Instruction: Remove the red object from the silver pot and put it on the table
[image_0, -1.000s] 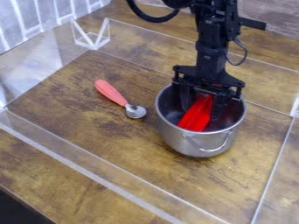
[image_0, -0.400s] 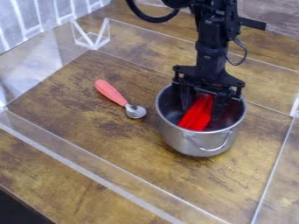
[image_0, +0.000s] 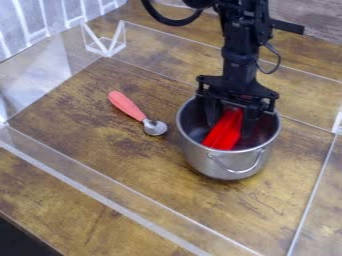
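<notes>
Inside round shiny steel pot (image_0: 235, 160), my black gripper (image_0: 238, 107) points straight down, jaws open around upper end of long bright red block (image_0: 226, 129). Block leans diagonal, lower end toward pot's near wall. Wood-grain table (image_0: 94, 170) open on left, so once clamped, lift straight up first, I guess.
</notes>
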